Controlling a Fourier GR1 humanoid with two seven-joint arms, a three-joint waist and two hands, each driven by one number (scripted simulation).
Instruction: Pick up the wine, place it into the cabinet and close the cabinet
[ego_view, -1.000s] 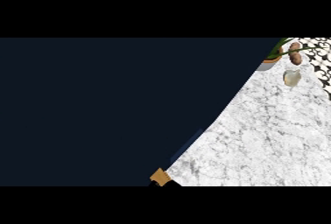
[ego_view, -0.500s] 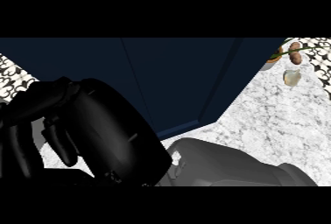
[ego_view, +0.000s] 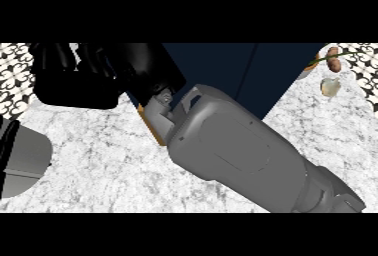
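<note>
The wine shows nowhere. It may be inside the cabinet or hidden behind the arm, and I cannot tell which. The dark cabinet front (ego_view: 221, 70) fills the upper middle. A tan door edge (ego_view: 153, 125) juts out at its lower left, so the door seems not yet flush. The right robot hand (ego_view: 81, 75) lies just left of that front, a black mass; whether it is spread or clenched cannot be told. Its grey forearm (ego_view: 236, 150) crosses below the front. Placing may be done, and closing looks left to do. Room is tight at the door edge. The tabletop (ego_view: 96, 165) below and left of the cabinet gives more, and small items (ego_view: 330, 86) sit to its right.
</note>
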